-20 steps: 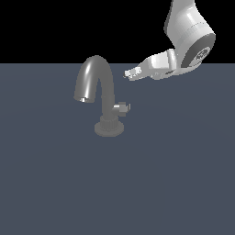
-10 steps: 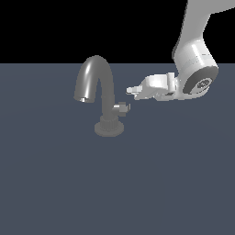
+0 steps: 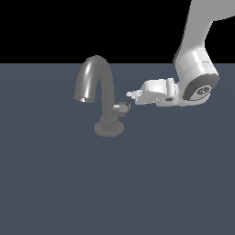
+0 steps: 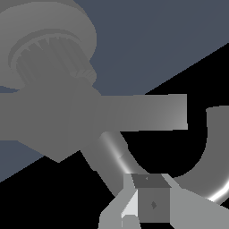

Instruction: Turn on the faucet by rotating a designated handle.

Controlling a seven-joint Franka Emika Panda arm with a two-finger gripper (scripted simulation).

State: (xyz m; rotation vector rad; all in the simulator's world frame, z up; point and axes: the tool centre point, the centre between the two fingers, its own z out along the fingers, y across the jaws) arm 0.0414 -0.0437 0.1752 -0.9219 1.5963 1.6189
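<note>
The grey faucet [image 3: 97, 73] stands on its round ringed base [image 3: 109, 127], its arched spout bending toward the exterior view's left. The handle [image 3: 122, 108] is a short stub sticking out of the stem toward the exterior view's right. My gripper [image 3: 131, 95] is just above and to the right of the handle's tip, a small gap apart, its fingers together and empty. In the wrist view the handle's flat plate [image 4: 138, 117] crosses the middle, with the base [image 4: 49, 49], the spout [image 4: 214, 156] and my fingertips [image 4: 150, 203] close by.
The faucet stands on a plain dark blue-grey floor [image 3: 69, 183]. My white arm [image 3: 197, 78] comes down from the exterior view's upper right.
My gripper has come down from level with the spout's top to close beside the handle. The faucet and handle have not moved.
</note>
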